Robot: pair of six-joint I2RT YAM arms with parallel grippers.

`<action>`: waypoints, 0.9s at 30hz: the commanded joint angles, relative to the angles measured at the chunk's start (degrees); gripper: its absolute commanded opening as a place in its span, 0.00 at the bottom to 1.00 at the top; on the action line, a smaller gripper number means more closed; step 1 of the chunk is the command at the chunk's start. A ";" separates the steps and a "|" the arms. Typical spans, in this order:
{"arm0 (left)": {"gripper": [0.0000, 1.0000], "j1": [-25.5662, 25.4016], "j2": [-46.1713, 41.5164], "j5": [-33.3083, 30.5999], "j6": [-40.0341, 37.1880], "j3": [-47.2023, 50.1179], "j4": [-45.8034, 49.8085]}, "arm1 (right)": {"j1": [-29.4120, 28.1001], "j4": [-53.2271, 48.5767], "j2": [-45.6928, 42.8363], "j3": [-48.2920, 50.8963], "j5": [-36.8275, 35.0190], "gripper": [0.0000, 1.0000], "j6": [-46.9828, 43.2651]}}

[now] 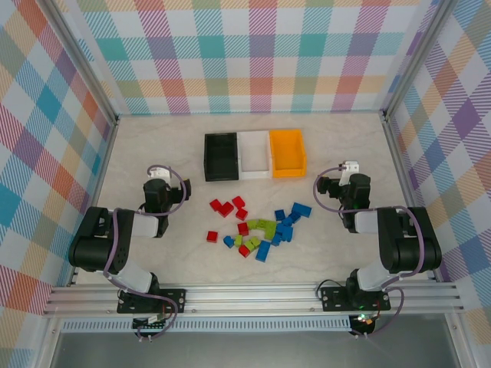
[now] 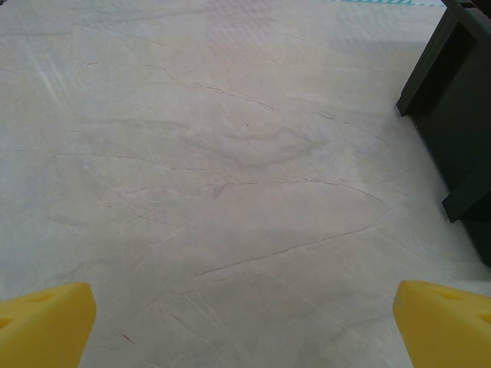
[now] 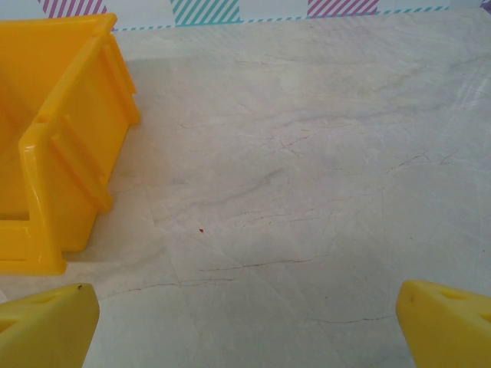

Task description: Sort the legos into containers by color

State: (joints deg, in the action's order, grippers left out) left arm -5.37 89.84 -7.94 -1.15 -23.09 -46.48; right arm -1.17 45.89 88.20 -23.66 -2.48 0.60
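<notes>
Both wide open & empty, L end effector, R end effector.

**Bright, even light with soft shadows**

The overhead view is sharp and evenly lit. The arms and the black bin cast only short, faint shadows on the pale table. In both wrist views the yellow fingertips at the lower corners show clean edges, and the table's veins are visible. The orange bin throws a soft shadow at its foot.
</notes>
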 commanded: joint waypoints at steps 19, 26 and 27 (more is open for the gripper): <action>1.00 -1.56 -18.28 -12.37 17.83 -14.70 28.06 | -2.46 -37.13 -12.10 -15.36 -22.63 1.00 20.58; 1.00 -0.69 -9.70 -19.52 40.34 -40.30 74.82 | -1.40 -56.36 -13.05 -24.04 -10.51 0.99 35.25; 1.00 -0.64 -10.80 -16.62 39.96 -38.50 71.83 | -1.99 -55.55 -14.05 -23.46 -8.24 0.99 34.31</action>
State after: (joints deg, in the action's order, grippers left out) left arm -6.24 79.33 -25.36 31.86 -62.17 11.33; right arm -1.93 -3.62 76.16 -48.40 -16.80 30.81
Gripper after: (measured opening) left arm 0.997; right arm 0.990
